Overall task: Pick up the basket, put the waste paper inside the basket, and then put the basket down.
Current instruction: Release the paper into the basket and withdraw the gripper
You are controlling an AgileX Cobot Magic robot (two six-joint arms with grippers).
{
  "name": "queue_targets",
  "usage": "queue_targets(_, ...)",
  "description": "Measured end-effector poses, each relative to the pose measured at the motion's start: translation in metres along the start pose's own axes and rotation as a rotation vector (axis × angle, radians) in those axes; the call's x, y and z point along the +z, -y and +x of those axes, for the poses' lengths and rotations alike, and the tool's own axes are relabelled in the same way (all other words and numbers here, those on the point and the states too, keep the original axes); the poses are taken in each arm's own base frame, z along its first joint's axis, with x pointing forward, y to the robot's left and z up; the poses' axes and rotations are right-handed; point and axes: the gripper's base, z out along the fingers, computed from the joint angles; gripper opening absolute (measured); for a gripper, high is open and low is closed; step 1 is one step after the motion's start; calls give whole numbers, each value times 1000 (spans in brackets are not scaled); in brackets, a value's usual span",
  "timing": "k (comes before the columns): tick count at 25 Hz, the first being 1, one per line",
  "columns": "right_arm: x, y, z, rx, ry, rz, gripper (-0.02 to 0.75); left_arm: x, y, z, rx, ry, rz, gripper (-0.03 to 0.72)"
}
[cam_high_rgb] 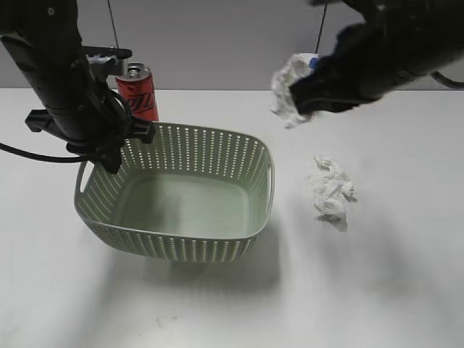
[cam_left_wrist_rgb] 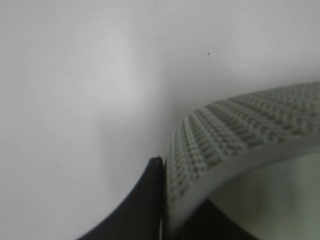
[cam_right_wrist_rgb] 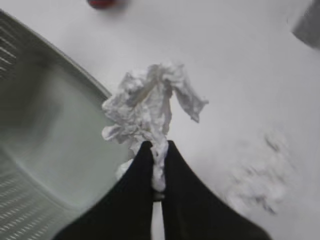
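Note:
The pale sage-green basket hangs tilted above the table, its shadow under it. My left gripper is shut on the basket's back left rim; the left wrist view shows the perforated wall pinched between the fingers. My right gripper is shut on a crumpled white paper wad and holds it in the air right of and above the basket. In the right wrist view the wad hangs from the fingertips just right of the basket's rim. A second wad lies on the table right of the basket, blurred in the right wrist view.
A red drink can stands behind the basket's back left corner, close to my left arm. The white table stretches in front and to the right. A small piece of something blue and white shows behind my right gripper.

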Motion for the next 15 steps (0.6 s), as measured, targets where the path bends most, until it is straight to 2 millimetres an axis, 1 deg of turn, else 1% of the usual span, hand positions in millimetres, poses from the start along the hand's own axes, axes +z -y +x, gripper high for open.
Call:
queue_targets(2, -3, -27, -15, -52, 55, -55, 2, 0, 0, 0, -1, 0, 0, 0)
queue_targets(3, 0, -41, -18, -80, 68, -83, 2, 0, 0, 0, 0, 0, 0, 0)
queue_targets(4, 1, -50, -24, -96, 88, -99, 2, 0, 0, 0, -1, 0, 1, 0)
queue_targets(6, 12, -64, -26, -124, 79, -127, 2, 0, 0, 0, -1, -1, 1, 0)
queue_targets(8, 31, -72, -22, -136, 40, -138, 29, 0, 0, 0, -2, -1, 1, 0)
queue_targets(10, 50, -74, -15, -123, -13, -146, 116, 0, 0, 0, -1, -1, 1, 0)
queue_targets(11, 59, -75, -10, -109, -48, -152, 193, 0, 0, 0, -1, -1, 1, 0)
queue_targets(13, 72, -75, -3, -96, -106, -160, 359, 0, 0, 0, 0, -1, 1, 0)
queue_targets(15, 78, -74, 2, -94, -141, -163, 523, 0, 0, 0, -2, -1, 1, 0)
